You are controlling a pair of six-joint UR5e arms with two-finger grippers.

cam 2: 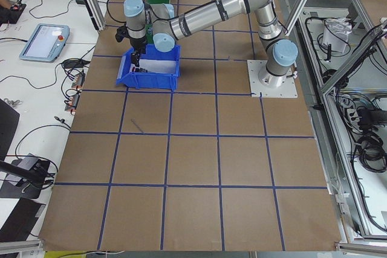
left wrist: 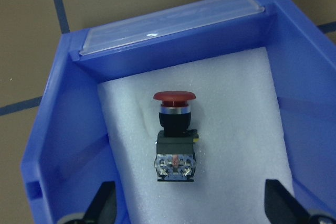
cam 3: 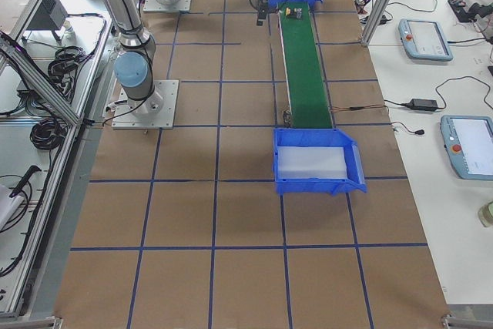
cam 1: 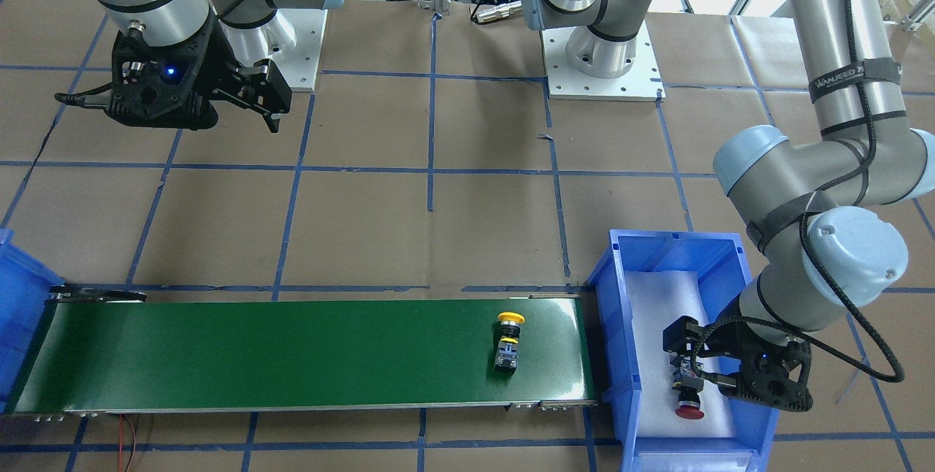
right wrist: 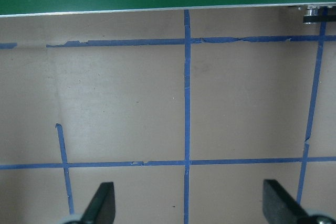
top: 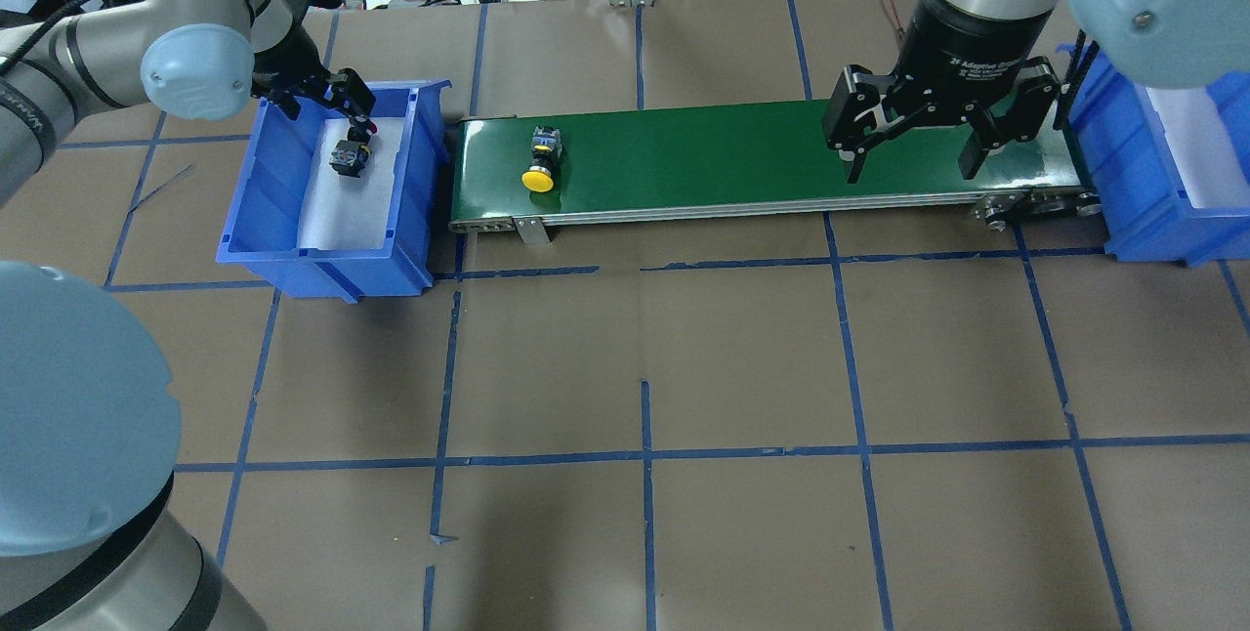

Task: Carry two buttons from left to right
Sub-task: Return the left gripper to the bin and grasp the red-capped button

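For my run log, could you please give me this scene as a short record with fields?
Yellow button: lying on the green belt, near its left end.
Red button: lying on white foam in the left blue bin.
Left gripper: open, over the red button, fingers not touching it.
Right gripper: open, hovering by the belt's right end, holding nothing.
Progress: neither button is in the right blue bin.

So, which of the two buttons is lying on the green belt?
The yellow-capped button lies on the green belt. The red-capped button sits in the blue bin beside it, on white foam.
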